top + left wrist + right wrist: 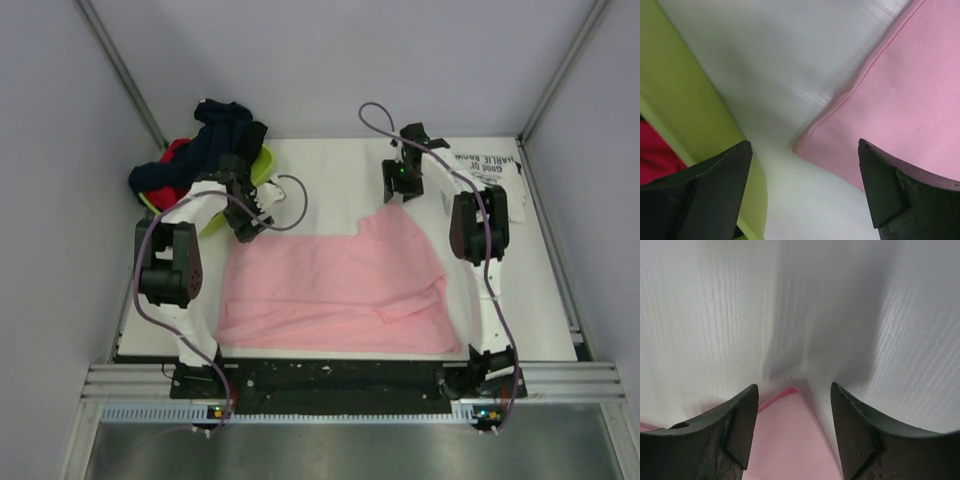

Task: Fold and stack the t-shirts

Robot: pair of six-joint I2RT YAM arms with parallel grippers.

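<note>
Pink t-shirt (335, 295) lies spread flat on the white worktop (330, 170), its near edge closest to the arm bases, with a raised crease on its right half.

Left gripper (250, 228) hangs over the shirt's far-left corner, jaws apart, nothing clamped. In the left wrist view the hemmed corner lies below and between them.

Right gripper (402, 185) sits at the shirt's far-right peak, jaws apart and empty. The pink tip shows between them in the right wrist view.

Just left of the shirt's far-left corner is a lime-green basket (265, 162) with dark and red clothes (215, 130) heaped in it.

Beyond the shirt, far right, a white t-shirt (490, 165) with black lettering lies flat.
</note>
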